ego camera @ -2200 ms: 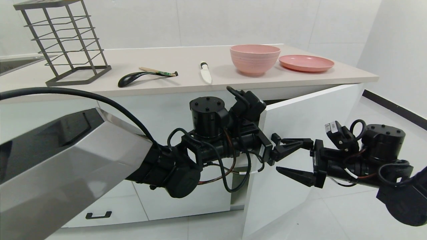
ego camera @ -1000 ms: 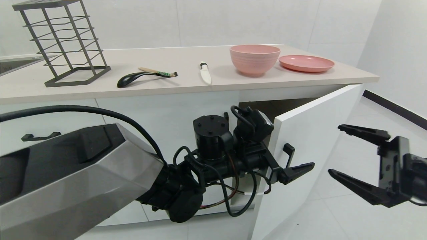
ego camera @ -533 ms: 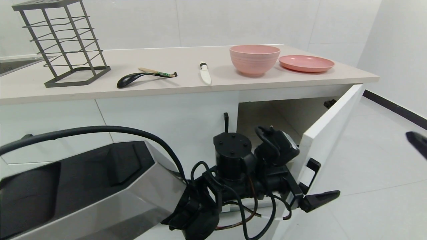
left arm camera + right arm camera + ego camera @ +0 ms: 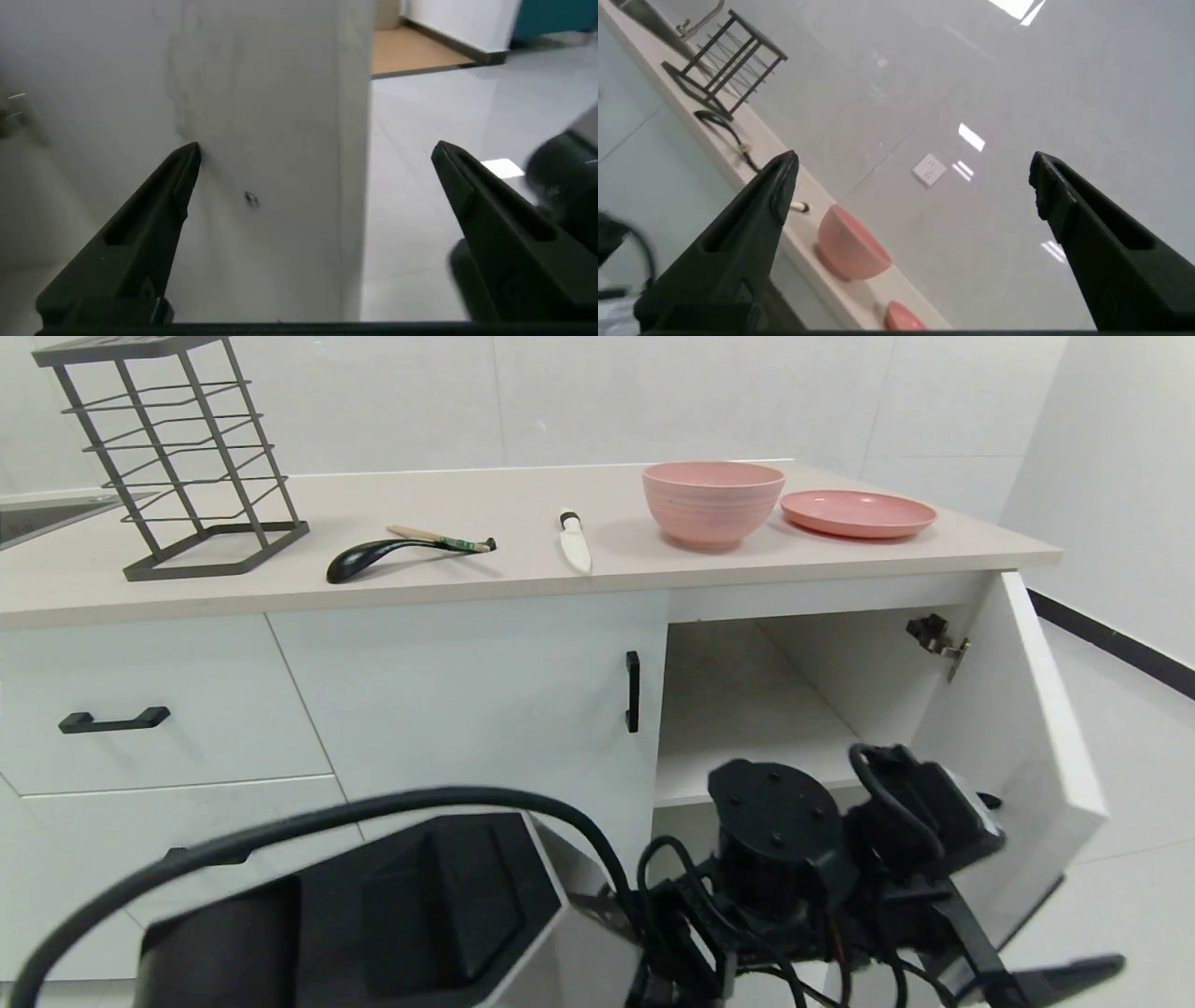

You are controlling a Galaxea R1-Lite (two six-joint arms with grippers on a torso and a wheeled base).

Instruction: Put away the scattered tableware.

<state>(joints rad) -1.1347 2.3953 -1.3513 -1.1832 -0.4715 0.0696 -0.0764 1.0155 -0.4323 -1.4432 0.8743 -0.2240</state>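
Observation:
On the counter lie a black spoon, chopsticks and a white knife. Further right stand a pink bowl and a pink plate. The cabinet door below the plate stands wide open, showing a bare shelf. My left arm hangs low by the door's bottom, one finger poking out. My left gripper is open, with the door's edge between its fingers. My right gripper is open and holds nothing, with the bowl far beyond it.
A dark wire dish rack stands at the counter's left end, with a sink edge beyond it. Drawers with black handles sit left of a closed door whose handle is beside the open cabinet. White tiled floor stretches right.
The cabinet door has swung from nearly closed to wide open. My left arm dropped down and rightward along with it. My right gripper drew off to the right and left the head view.

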